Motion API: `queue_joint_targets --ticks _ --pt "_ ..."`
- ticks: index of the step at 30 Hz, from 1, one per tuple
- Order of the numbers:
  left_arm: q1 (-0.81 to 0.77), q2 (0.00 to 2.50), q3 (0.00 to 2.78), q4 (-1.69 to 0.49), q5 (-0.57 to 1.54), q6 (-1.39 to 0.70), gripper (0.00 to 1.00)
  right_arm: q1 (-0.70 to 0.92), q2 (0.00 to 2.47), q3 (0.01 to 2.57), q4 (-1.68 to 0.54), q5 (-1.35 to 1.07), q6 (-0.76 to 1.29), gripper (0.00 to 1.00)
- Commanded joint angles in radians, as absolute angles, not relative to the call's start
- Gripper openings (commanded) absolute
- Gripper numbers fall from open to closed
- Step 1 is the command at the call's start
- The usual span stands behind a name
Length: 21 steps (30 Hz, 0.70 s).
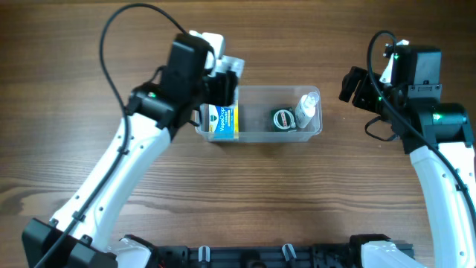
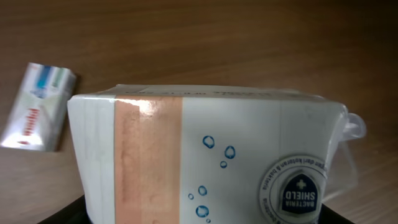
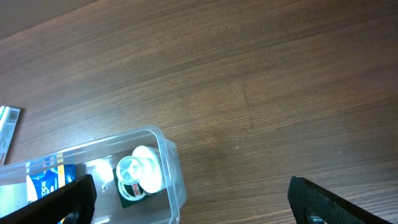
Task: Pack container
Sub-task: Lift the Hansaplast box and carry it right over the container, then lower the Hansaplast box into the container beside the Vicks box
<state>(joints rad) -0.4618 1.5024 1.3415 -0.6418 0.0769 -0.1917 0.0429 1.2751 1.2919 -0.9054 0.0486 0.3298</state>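
Grasping a boxy white pack [image 2: 205, 162] in the left gripper [image 1: 225, 74], jaws clenched across it, at the far left corner of the container [image 1: 256, 137]; not being able to tell whether pack and rim are touching. Showing, in the left wrist view, a glossy wrapped face with a broad peach band, scattered blue droplets and a round "Bacteria Shield" seal. Finding the container, a clear shallow plastic tub with rounded corners and a rim, lying mid-way across the brown wood-grain desk [image 1: 297, 201]. Carrying inside it a blue-and-yellow carton [image 1: 222, 123] at the left end, a square dark-green box [image 1: 283, 119] right of the middle, and a small white bottle [image 1: 306, 106] lying tilted at the right end. Hovering the right gripper [image 1: 353, 88] near the tub's right end, jaws released, spread wide and grasping nothing. Lying flat on the desk beside the pack, a small white packet [image 2: 37, 106] with red lettering.
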Motion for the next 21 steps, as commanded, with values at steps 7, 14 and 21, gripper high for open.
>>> queue_joint_targets --ticks 7,14,21 --pt "-0.606 1.563 1.351 -0.601 0.058 -0.437 0.70 0.042 1.277 1.302 -0.905 0.054 0.315 1.00" --pt "-0.666 1.652 1.351 -0.567 0.016 -0.458 0.69 0.041 1.277 1.302 -0.905 0.054 0.315 1.00" --pt "-0.679 1.733 1.351 -0.557 -0.017 -0.459 0.67 0.041 1.277 1.302 -0.905 0.054 0.315 1.00"
